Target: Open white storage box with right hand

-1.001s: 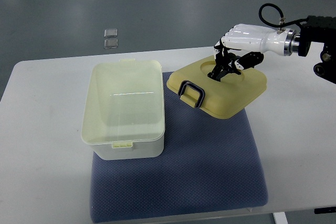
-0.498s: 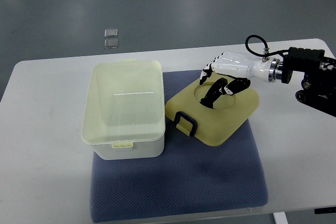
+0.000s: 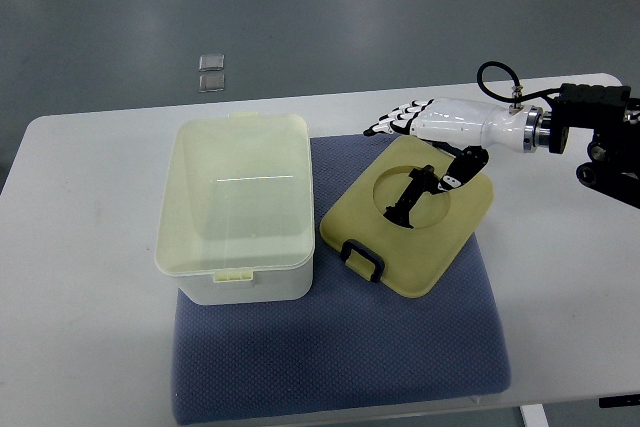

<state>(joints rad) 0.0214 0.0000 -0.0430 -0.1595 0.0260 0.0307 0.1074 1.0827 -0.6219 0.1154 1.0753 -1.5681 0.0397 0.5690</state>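
The white storage box (image 3: 245,285) stands open and empty on the left part of a blue mat (image 3: 340,367). Its pale yellow lid (image 3: 445,237) lies flat on the mat just right of the box, with a black latch (image 3: 362,258) at its near edge and a black handle (image 3: 408,199) in its round recess. My right hand (image 3: 425,137) comes in from the right and hovers over the lid's far edge. Its white fingers (image 3: 395,126) are stretched out and its thumb (image 3: 458,171) hangs over the lid. It holds nothing.
The mat lies on a white table (image 3: 80,277) with bare surface at the left and far right. Two small clear squares (image 3: 211,72) lie on the grey floor beyond the table's far edge.
The lid has come down from a tilted hold to lie flat on the mat. My right hand has let go of it and spread its fingers.
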